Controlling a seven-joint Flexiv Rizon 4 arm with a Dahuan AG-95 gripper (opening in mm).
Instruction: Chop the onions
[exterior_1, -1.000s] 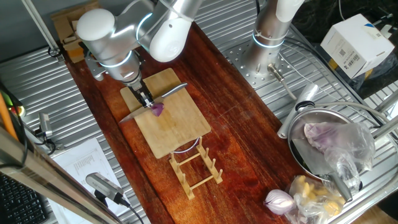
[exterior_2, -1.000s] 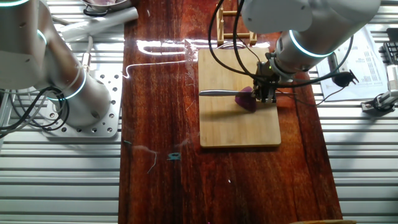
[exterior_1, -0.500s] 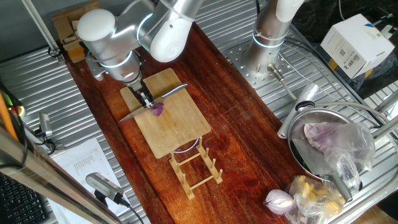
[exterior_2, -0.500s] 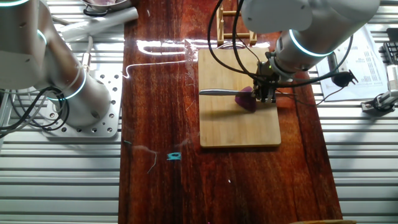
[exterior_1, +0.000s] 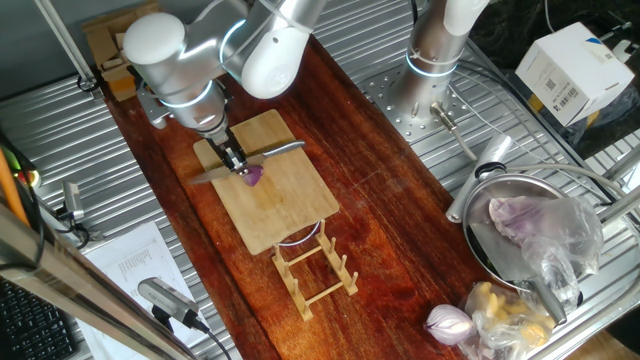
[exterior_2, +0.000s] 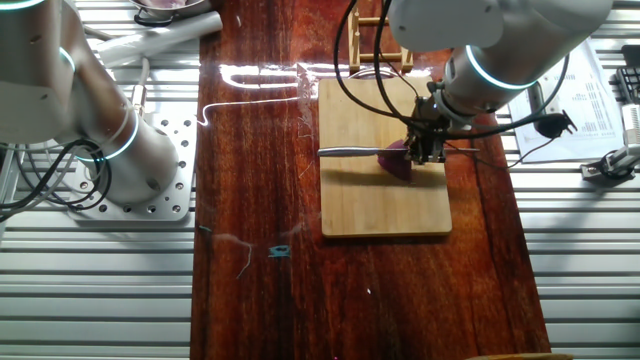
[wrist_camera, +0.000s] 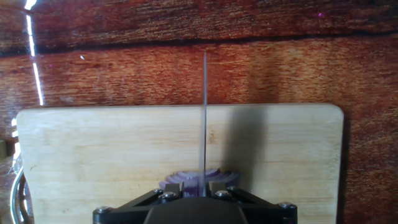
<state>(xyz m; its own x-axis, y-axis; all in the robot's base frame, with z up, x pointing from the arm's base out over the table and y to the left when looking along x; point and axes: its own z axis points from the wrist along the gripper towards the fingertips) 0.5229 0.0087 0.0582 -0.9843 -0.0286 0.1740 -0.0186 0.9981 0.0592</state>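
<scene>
Hand view: the claw (wrist_camera: 204, 185), clamped on a knife (wrist_camera: 204, 112), holds the blade edge-down over the onion (wrist_camera: 198, 180), which lies on the cutting board (wrist_camera: 93, 155) at the frame's 6 o'clock edge. Cutting appears in progress, with the blade resting on or in the wedge. The next move likely calls for a straight downward press, with the blade kept upright, to part a sliver.

A wooden cutting board (exterior_1: 270, 195) lies on a long dark wood table (exterior_1: 380, 230). A small wooden rack (exterior_1: 315, 268) stands just beside it. Far off sit a metal pot (exterior_1: 520, 235), a whole red onion (exterior_1: 449, 322) and a white box (exterior_1: 570, 70).
</scene>
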